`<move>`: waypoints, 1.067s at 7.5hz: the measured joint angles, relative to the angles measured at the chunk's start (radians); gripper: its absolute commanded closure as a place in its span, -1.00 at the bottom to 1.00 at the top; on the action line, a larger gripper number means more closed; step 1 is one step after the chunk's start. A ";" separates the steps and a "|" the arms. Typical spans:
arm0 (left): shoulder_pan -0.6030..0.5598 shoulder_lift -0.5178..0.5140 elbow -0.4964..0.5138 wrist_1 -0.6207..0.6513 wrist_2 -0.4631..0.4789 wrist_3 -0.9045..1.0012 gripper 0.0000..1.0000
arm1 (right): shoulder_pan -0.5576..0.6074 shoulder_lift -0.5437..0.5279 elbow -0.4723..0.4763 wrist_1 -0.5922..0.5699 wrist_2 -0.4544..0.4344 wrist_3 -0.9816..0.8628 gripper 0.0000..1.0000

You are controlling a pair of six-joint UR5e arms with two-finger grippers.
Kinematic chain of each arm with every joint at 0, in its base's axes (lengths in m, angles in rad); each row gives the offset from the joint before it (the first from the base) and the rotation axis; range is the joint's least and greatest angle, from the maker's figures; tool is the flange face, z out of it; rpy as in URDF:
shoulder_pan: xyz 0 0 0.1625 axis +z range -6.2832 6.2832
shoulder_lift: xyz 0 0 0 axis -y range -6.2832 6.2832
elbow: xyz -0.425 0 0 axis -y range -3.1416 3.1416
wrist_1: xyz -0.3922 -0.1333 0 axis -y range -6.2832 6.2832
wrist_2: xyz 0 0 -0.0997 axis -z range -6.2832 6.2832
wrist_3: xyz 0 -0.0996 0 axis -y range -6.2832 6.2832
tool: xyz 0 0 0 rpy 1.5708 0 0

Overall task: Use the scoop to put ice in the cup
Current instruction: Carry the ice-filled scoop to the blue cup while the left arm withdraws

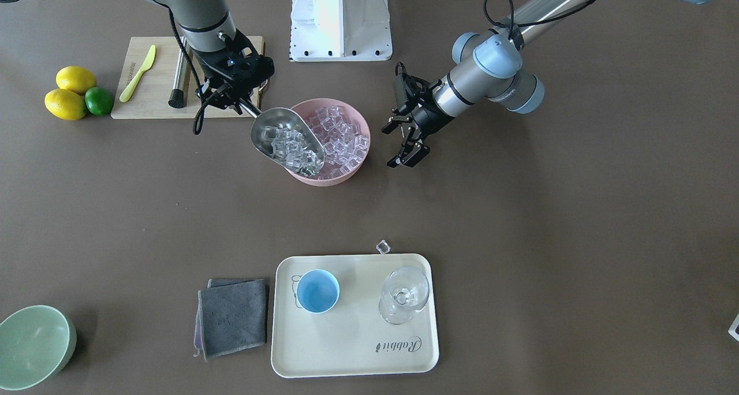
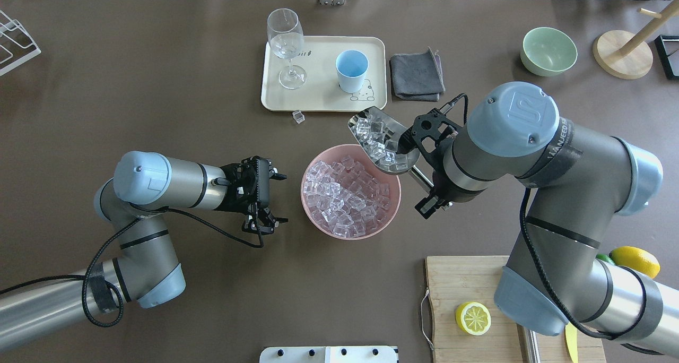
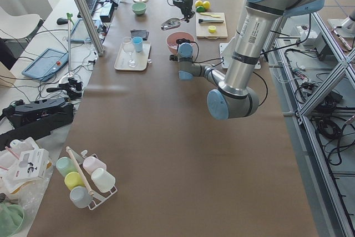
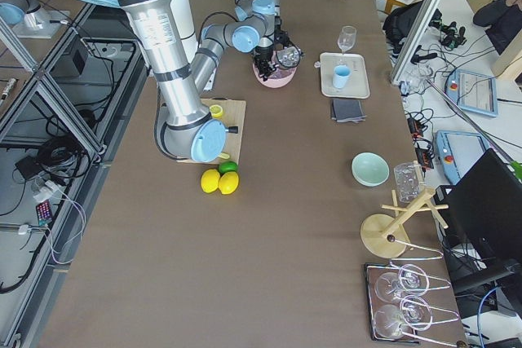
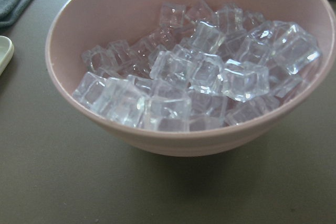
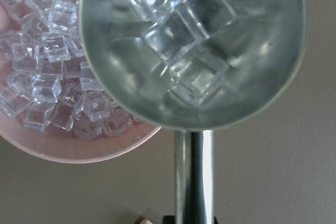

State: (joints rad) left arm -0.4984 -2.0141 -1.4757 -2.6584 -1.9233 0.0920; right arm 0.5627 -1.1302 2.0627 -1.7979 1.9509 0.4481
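- Stainless steel first: the scoop (image 1: 287,138) is pinched by its thin rod handle in the fingers of the right gripper (image 1: 235,100), which are pressed onto the rod.
- The trough reaches out ahead of those fingers, so the scoop's long axis runs from the fingers diagonally away from the robot and toward its left.
- A heap of ice (image 1: 290,145) sits in the trough. The scoop hangs above the far-right rim of the pink bowl (image 1: 329,178), where many more cubes lie.
- The cup (image 1: 317,291) stands upright and looks empty on the cream tray (image 1: 352,349). It lies beyond the scoop's open lip, farther from the fingers than the trough and roughly on the line of the handle.
- Open table separates the lip from the cup, so the load has yet to be carried forward over the tray's edge.
- The left gripper (image 2: 277,199) hovers on the bowl's other side with its fingers spread and nothing between them.
- The scoop's lip is much nearer the cup than the left fingers are, so the carry probably falls to the right arm.
- A stemmed glass (image 1: 404,294) shares the tray, apart from the cup, and one stray cube (image 1: 383,246) lies on the table just off the tray's edge.
- The pour will likely call for the lip above the cup's narrow mouth before any tilt, or cubes may spill.
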 measured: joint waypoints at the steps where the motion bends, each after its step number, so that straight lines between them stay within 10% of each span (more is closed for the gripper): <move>1: -0.004 0.001 -0.001 0.000 -0.006 0.000 -0.97 | 0.021 0.025 -0.012 -0.046 0.043 0.034 1.00; 8: -0.229 0.081 -0.012 0.086 -0.367 0.345 -0.97 | 0.211 0.278 -0.337 -0.227 0.380 0.163 1.00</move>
State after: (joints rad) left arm -0.7272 -1.9330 -1.4877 -2.5726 -2.2900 0.4375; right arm 0.7742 -0.8519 1.7260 -2.0250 2.3309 0.6111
